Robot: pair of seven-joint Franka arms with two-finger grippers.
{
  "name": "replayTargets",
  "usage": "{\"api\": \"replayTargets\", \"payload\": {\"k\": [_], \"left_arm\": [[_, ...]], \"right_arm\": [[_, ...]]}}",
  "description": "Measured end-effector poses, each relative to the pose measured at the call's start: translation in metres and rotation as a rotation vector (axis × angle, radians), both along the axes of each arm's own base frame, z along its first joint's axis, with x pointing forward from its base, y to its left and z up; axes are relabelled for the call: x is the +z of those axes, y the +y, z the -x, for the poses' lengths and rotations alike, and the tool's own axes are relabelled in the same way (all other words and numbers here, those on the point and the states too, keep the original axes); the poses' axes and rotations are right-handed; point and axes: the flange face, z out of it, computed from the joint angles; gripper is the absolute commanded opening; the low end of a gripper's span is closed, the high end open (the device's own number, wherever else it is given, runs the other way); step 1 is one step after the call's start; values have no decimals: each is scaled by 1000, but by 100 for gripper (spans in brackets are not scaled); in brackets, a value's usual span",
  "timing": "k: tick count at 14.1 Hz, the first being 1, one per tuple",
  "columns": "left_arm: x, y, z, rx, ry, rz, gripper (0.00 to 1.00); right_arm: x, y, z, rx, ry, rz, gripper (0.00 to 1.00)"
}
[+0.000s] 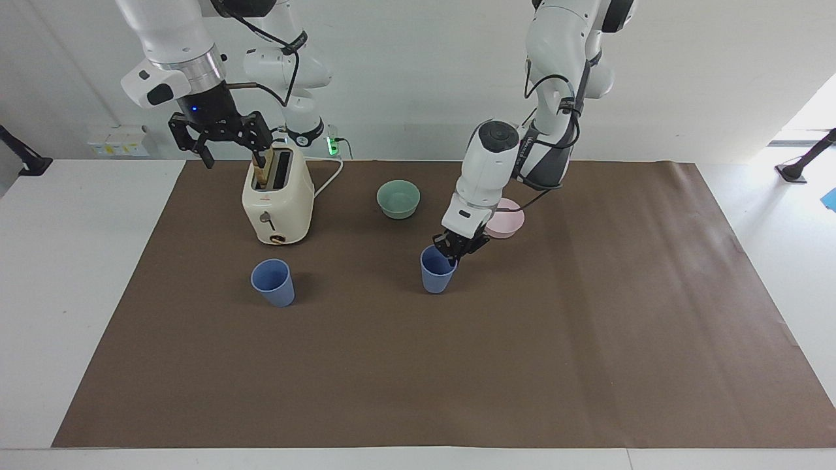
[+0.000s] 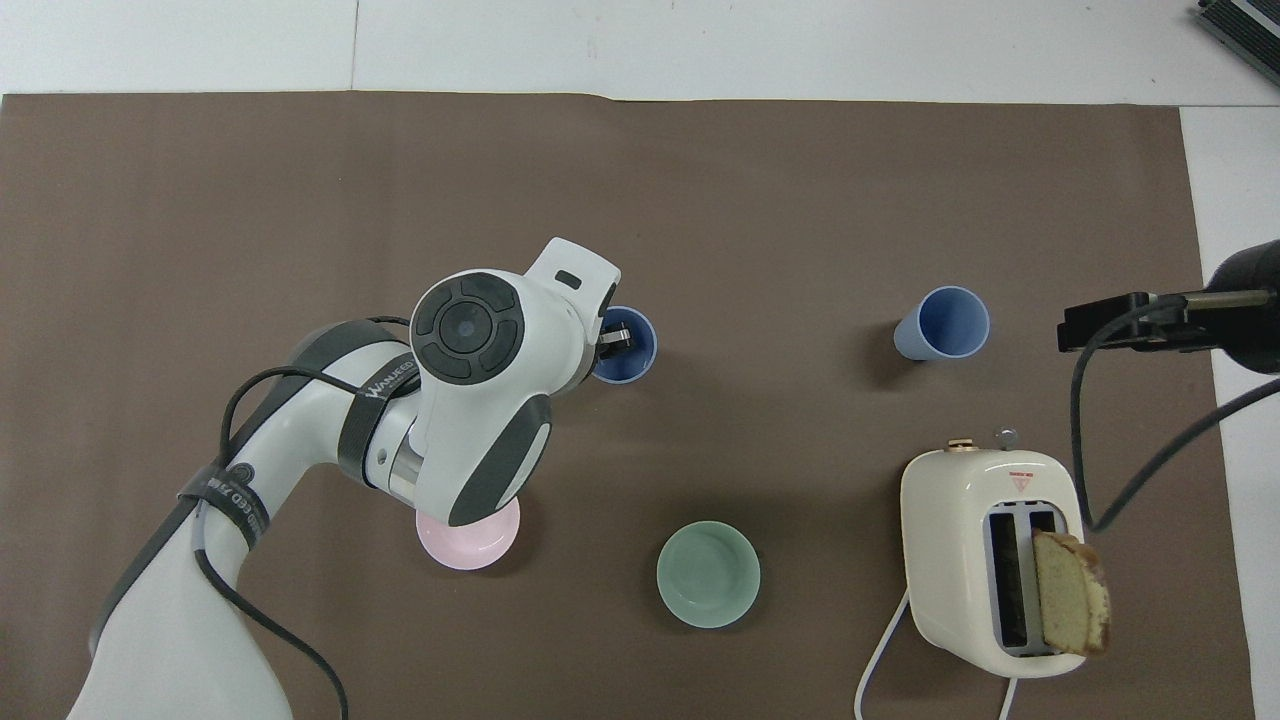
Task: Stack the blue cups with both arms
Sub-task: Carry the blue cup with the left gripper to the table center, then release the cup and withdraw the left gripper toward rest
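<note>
1. The transport step is judged to be in hand: one blue cup [image 1: 437, 273] is pinched by its rim in the left gripper [image 1: 452, 250], whose fingertips are closed on the wall, one inside and one outside.
2. That cup is placed near the middle of the mat [image 1: 418, 365], farther from the robots than the pink bowl [image 1: 510, 224]. Whether its base rests on the mat or hangs just above cannot be told.
3. The second cup [image 1: 273, 282] is seen standing upright and free toward the right arm's end, just beside the toaster [image 1: 277, 199] and farther from the robots than it.
4. The right gripper [image 1: 220, 136] is held fully spread and empty, over the toaster's edge; that arm waits.
5. The next move is judged to call for the held cup to be let go by the left gripper and left standing upright on the mat, the right gripper staying still.
6. In the overhead view the held cup [image 2: 623, 345] is half covered by the left arm, the pink bowl [image 2: 470, 535] likewise, and the right gripper [image 2: 1125, 322] is cut off at the edge. A bread slice [image 2: 1072, 592] stands in one toaster slot.
</note>
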Motion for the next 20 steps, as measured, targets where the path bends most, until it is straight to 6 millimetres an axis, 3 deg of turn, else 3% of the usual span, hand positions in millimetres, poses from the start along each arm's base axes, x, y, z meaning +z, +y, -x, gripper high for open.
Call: {"api": "replayTargets", "payload": {"k": [2, 3, 4, 5, 8, 11, 13, 14, 17, 20], "left_arm": [[-8, -12, 6, -14, -3, 3, 0], [-8, -15, 7, -15, -5, 4, 21], [-8, -15, 7, -15, -6, 4, 72], [-8, -14, 6, -13, -8, 5, 100], [4, -5, -5, -1, -23, -5, 100], [35, 16, -22, 12, -31, -50, 100], [59, 41, -31, 32, -35, -60, 100], [71, 58, -35, 23, -36, -67, 100], [112, 137, -48, -36, -15, -108, 100], [136, 208, -51, -101, 0, -134, 100]], "right_arm": [[0, 0, 0, 0, 0, 0, 100], [0, 0, 0, 0, 0, 0, 100], [0, 0, 0, 0, 0, 0, 100], [0, -2, 0, -4, 0, 0, 100], [0, -16, -1, -31, 0, -1, 100], [0, -21, -1, -39, 0, -2, 100], [0, -21, -1, -39, 0, -2, 100], [0, -21, -1, -39, 0, -2, 100], [0, -20, -1, -38, 1, -2, 100], [-9, -26, -3, -51, -12, -2, 100]]}}
